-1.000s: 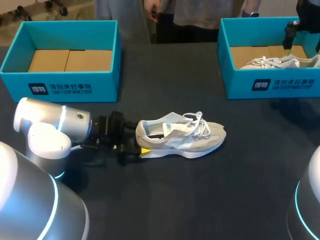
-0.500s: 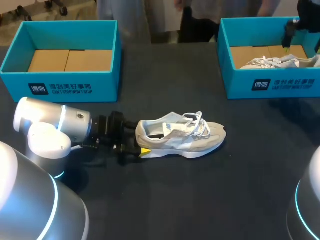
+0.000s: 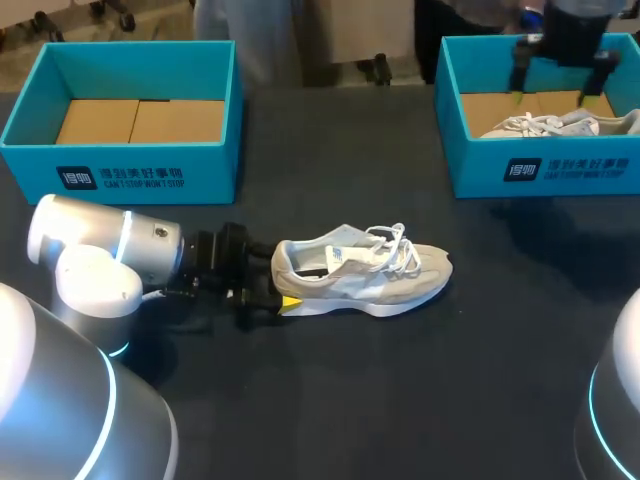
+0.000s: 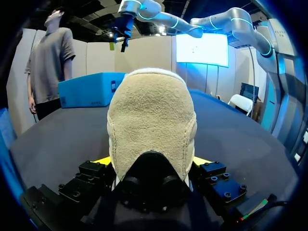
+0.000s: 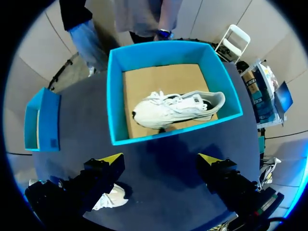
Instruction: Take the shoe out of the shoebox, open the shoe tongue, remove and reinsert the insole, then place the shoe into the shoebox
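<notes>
Your left gripper (image 4: 153,161) is closed on the heel of the shoe (image 3: 362,270), one yellow tip pressed against each side. Your right gripper (image 5: 161,161) hangs above the right box (image 5: 115,96) with its fingers spread wide and nothing between them.

The shoe is beige suede with white laces, a white sole and a light lining. It stands on its sole on the table (image 3: 400,400), in front of the gap between the two boxes. A second shoe (image 5: 178,109), white, lies in the right box on the cardboard.

Only the left wrist view shows both tips on the heel; the head view shows just the near one. The right wrist view takes in the whole second shoe, which the box wall partly hides from the head view.

The shoe's long axis runs left to right, heel at the left gripper, toe pointing right. The second shoe lies along its box's length, toe to the left.
</notes>
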You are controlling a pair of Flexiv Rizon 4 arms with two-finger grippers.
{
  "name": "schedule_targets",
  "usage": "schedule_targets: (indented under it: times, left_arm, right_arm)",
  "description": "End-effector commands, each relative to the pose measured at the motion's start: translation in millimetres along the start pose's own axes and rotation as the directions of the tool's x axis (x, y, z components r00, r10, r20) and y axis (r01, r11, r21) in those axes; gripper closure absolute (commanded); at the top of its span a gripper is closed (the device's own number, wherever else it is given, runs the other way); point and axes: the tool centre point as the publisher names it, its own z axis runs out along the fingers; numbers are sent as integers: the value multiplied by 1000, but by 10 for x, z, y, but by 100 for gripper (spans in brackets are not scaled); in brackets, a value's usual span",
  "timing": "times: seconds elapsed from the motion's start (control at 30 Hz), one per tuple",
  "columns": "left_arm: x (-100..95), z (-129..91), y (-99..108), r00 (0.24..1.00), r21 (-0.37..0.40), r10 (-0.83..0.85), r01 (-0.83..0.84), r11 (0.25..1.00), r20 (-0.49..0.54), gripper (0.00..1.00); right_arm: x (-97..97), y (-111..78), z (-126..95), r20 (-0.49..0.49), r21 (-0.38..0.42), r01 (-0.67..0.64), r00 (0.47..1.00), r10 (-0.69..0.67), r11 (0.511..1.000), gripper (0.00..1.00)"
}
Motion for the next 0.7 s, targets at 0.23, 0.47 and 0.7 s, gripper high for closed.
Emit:
schedule_targets:
  times: [0.23,0.47,0.7]
  left_arm:
    - [2,24,37,1000,1,0,0,1000,1,100]
    - [2,24,37,1000,1,0,0,1000,1,100]
    - [2,24,37,1000,1,0,0,1000,1,100]
  right_arm:
    - [658,-470,-116,59,-46,-76,995,79,996,0]
    - [1081,-721,-259,55,-22,-82,995,84,996,0]
    - [1415,-966,-467,50,48,-17,999,15,999,0]
